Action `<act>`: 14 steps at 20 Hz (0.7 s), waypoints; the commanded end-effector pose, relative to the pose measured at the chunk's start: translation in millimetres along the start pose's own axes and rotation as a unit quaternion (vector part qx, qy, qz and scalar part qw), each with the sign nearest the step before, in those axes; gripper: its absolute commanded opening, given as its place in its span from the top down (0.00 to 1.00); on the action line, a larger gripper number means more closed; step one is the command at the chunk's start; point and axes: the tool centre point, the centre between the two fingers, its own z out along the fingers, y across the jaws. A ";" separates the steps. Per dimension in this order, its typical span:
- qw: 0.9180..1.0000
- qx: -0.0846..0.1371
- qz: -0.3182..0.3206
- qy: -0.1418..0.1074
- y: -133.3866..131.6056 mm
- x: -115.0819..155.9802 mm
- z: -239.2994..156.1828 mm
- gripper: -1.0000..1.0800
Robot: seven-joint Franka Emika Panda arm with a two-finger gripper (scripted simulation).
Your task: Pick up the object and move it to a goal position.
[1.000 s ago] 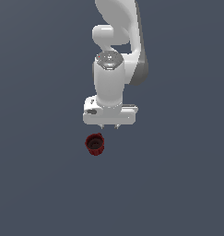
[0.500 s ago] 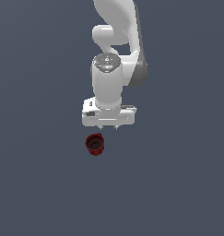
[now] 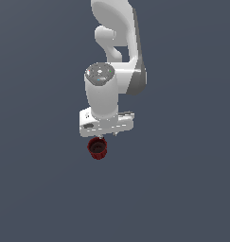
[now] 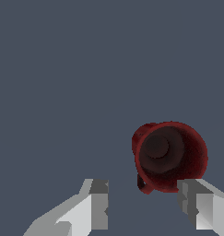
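The object point(image 3: 97, 148) is a small dark red cup with a dark inside, standing upright on the grey floor just in front of the white arm's hand. In the wrist view the object point(image 4: 169, 156) shows its round mouth and a small handle on its side. My gripper point(image 4: 143, 203) is open, its two grey-tipped fingers point(image 4: 98, 205) spread a little narrower than the cup. The cup lies just beyond the fingertips, off toward one finger, not between them. In the exterior view the gripper point(image 3: 107, 133) hangs right above the cup's rim, its fingers mostly hidden by the hand.
A plain dark grey floor point(image 3: 182, 189) surrounds the arm and cup on all sides. No other objects or markers show.
The hand has moved toward the exterior view's left and lowered toward the cup, so its underside now sits right over the rim. The cup has not moved.
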 end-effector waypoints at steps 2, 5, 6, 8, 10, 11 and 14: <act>0.999 0.011 -0.032 -0.008 9.3 4.5 5.9 0.38; 0.998 0.021 -0.061 -0.013 17.5 8.2 11.0 0.38; 0.997 0.025 -0.070 -0.015 20.3 9.4 12.8 0.38; 0.995 0.032 -0.089 -0.017 25.8 11.6 16.2 0.38; 0.993 0.040 -0.108 -0.020 31.3 13.6 19.7 0.38; 0.992 0.045 -0.117 -0.021 34.1 14.6 21.4 0.38; 0.987 0.057 -0.145 -0.022 42.6 17.2 26.6 0.38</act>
